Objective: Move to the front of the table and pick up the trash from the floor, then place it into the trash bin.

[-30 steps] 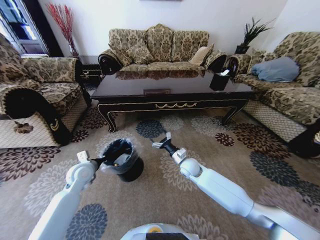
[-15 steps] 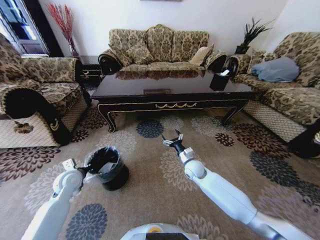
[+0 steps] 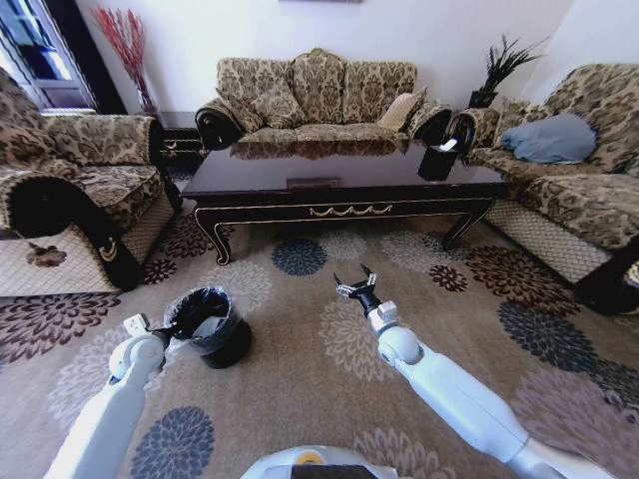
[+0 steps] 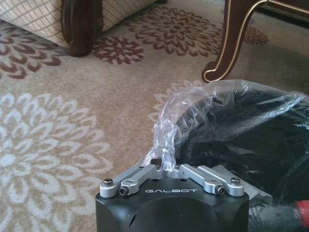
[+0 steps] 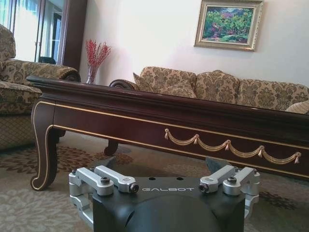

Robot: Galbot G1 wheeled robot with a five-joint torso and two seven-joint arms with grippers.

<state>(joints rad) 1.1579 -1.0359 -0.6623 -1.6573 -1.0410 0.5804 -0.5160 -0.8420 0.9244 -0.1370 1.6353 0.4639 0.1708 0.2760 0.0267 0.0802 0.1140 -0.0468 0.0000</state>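
The trash bin point(image 3: 212, 327), small, round and black with a thin plastic liner, stands on the carpet at my lower left. My left gripper point(image 3: 172, 337) is at its near rim, and in the left wrist view this left gripper point(image 4: 164, 165) is shut on a pinch of the clear liner point(image 4: 193, 104). A small red bit point(image 4: 302, 209) shows inside the bin's edge; I cannot tell what it is. Some pale trash also shows inside the bin. My right gripper point(image 3: 356, 284) hovers open and empty over the carpet, facing the table point(image 3: 339, 172). In the right wrist view the right gripper point(image 5: 159, 166) is spread before the table point(image 5: 159, 113).
Patterned sofas ring the carpet: an armchair point(image 3: 80, 200) at left, a couch point(image 3: 319, 95) behind the table, another point(image 3: 569, 170) at right. A black tissue box point(image 3: 437, 160) sits on the table's right end. A curved table leg point(image 4: 231, 41) stands just past the bin.
The bin and my left gripper have moved left and back toward me. My right gripper has drifted right and slightly nearer, still open.
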